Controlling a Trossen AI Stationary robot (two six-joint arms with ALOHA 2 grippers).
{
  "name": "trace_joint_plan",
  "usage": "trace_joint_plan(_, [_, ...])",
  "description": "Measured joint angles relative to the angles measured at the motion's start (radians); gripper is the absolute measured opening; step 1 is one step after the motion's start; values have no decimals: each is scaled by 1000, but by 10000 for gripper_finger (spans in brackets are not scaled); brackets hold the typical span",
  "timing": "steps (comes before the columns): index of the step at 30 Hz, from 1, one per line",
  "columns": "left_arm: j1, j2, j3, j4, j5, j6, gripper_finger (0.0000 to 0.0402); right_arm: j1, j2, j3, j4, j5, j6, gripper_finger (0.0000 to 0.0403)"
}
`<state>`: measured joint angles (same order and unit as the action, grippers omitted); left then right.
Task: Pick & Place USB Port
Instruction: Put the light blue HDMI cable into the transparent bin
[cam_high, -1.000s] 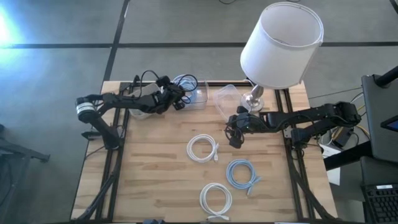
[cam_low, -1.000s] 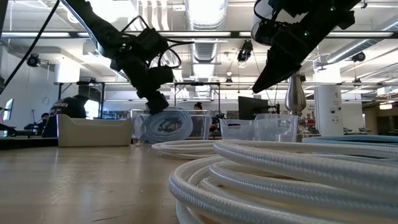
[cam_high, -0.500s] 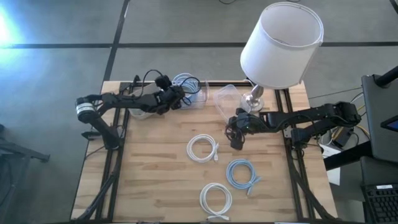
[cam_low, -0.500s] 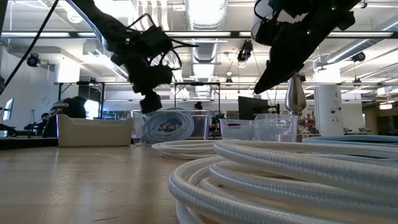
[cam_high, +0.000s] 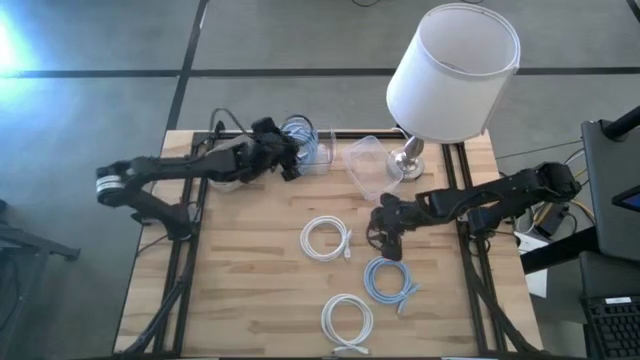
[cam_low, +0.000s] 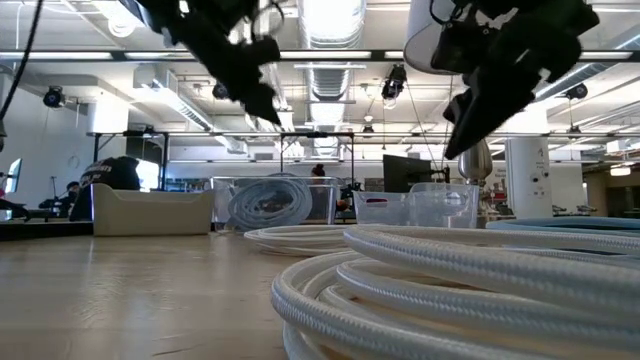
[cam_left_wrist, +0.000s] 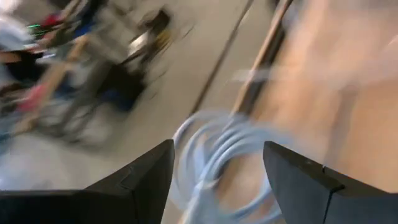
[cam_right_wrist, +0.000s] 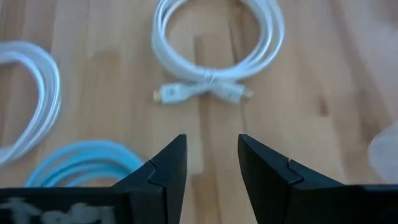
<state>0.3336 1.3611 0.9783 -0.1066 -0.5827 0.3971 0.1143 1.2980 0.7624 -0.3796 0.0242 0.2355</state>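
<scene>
Three coiled USB cables lie flat on the wooden table: a white one (cam_high: 325, 240) in the middle, a light blue one (cam_high: 388, 280) and a second white one (cam_high: 347, 318) nearer the near edge. Another pale blue coil (cam_high: 300, 133) sits inside a clear bin (cam_high: 322, 155) at the far edge. My left gripper (cam_high: 288, 165) hangs open above and just beside that bin; its wrist view shows the coil (cam_left_wrist: 217, 168) between the fingers, blurred. My right gripper (cam_high: 388, 240) is open above the table, between the middle white coil (cam_right_wrist: 217, 43) and the blue coil (cam_right_wrist: 81, 162).
An empty clear container (cam_high: 368, 165) stands tilted beside the bin. A lamp with a big white shade (cam_high: 452, 65) and metal base (cam_high: 408, 160) stands at the far right corner, close over the right arm. Bare wood lies on the table's left half.
My left gripper has risen up and away from the clear bin, and the pale blue coil has stayed inside it. My right gripper has moved toward the near edge, from beside the empty container to a spot close to the light blue coil.
</scene>
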Motion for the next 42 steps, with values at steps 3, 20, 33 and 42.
trace_joint_plan(3, [1,-72,-1,-18,146,-86,250,32,0,0,-55,-1,25,139])
trace_joint_plan(20, [-4,-199,-86,-22,286,-148,250,211,0,-155,-88,-3,185,141])
trace_joint_plan(33, [-3,-197,-119,13,282,-144,250,257,0,-295,157,-17,285,141])
trace_joint_plan(42, [-3,-197,-119,27,282,-143,250,265,19,-321,157,107,280,119])
